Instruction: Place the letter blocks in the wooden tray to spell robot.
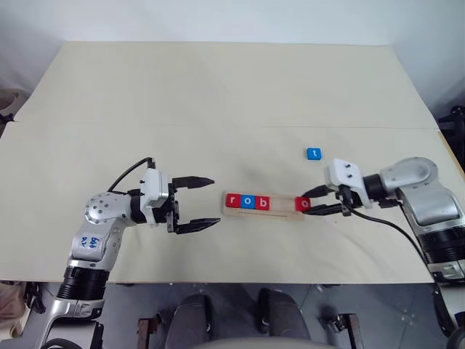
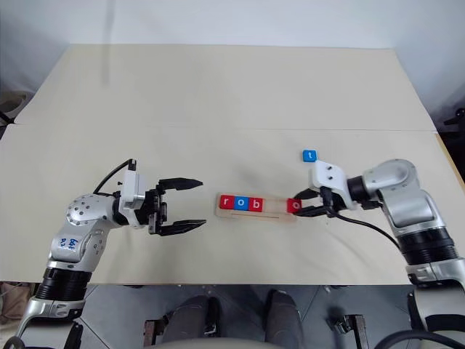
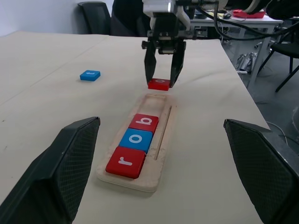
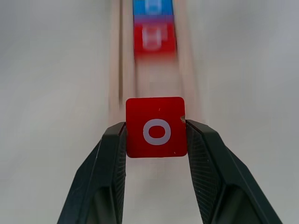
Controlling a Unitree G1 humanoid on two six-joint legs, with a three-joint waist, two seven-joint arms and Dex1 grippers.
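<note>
1. A wide pale beige desk [image 1: 218, 87] fills the scene, with a white wall behind its far edge.
2. The wooden tray [image 1: 282, 211] lies lengthwise left to right on the near middle of the desk.
3. Three letter blocks sit in the tray's left part, side by side: a red r [image 1: 232, 201], a blue o [image 1: 248, 201] and a red b [image 1: 263, 202].
4. The tray's groove to the right of the b is bare.
5. A red o block [image 4: 156, 127] is pinched between the two black fingers of the right end effector [image 1: 318, 201], at the tray's right end.
6. Whether that block touches the tray cannot be told.
7. A blue t block [image 1: 313, 153] lies flat on the desk, beyond the tray's right end and apart from it.
8. The left end effector [image 1: 206, 203] hangs left of the tray, pointing toward it, its fingers spread wide and holding nothing.
</note>
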